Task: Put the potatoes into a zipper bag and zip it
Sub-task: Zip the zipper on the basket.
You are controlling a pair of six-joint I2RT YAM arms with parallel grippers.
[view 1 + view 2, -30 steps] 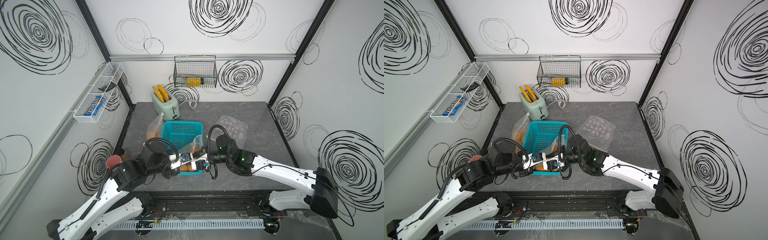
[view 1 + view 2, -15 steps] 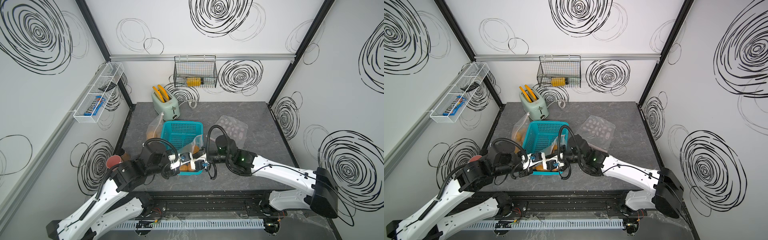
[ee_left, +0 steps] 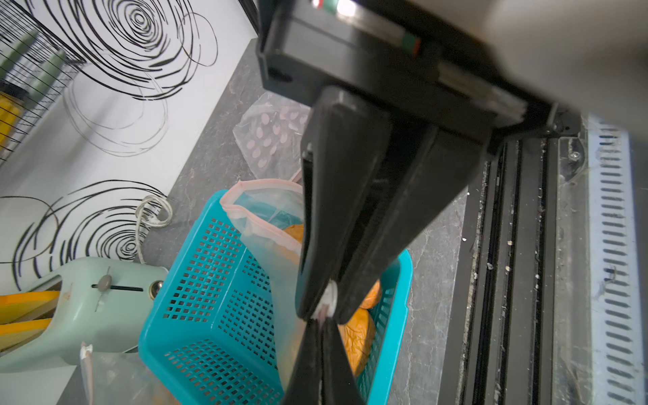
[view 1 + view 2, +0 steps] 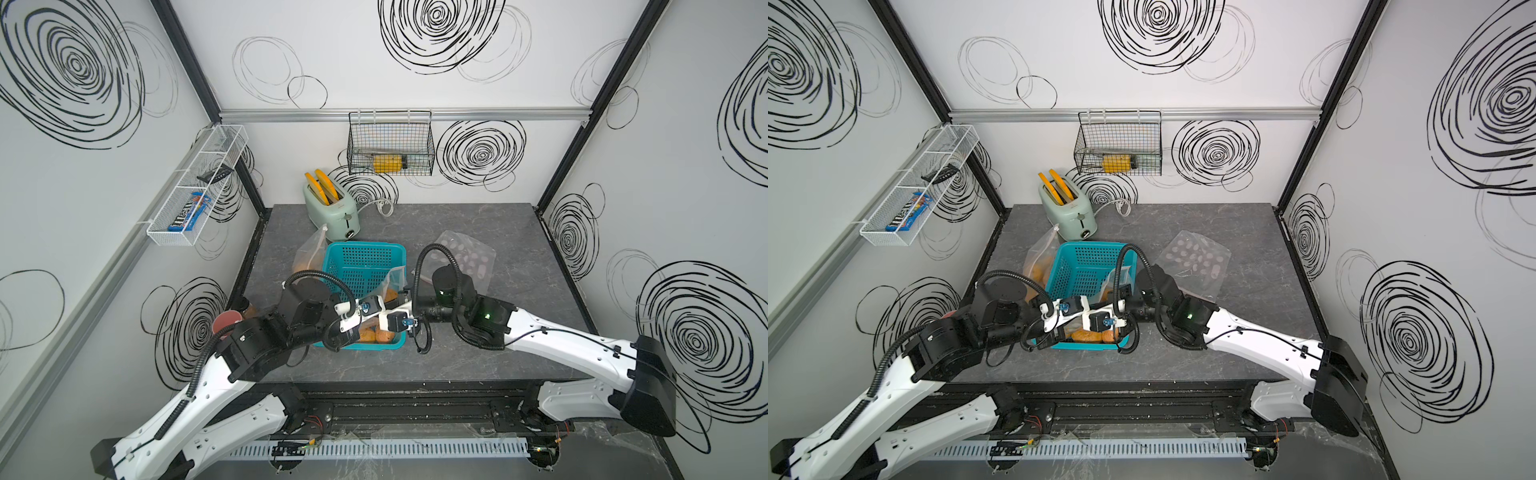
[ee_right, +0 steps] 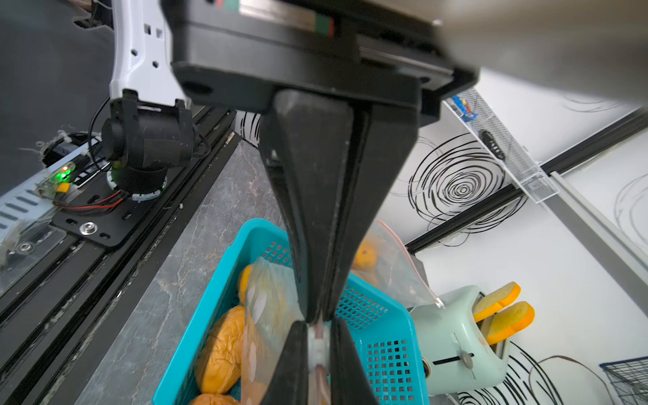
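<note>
Both claws, left (image 3: 324,308) and right (image 5: 317,324), pinch the zipper bag (image 3: 266,224) over potatoes (image 5: 221,350).

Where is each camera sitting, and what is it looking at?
Top views: high above the front, looking down at the table; both arms show.
Left wrist: on the left arm, looking along the left gripper pinching the zipper bag over the teal basket.
Right wrist: on the right arm, looking along the right gripper pinching the same bag.
All share basket, toaster.
</note>
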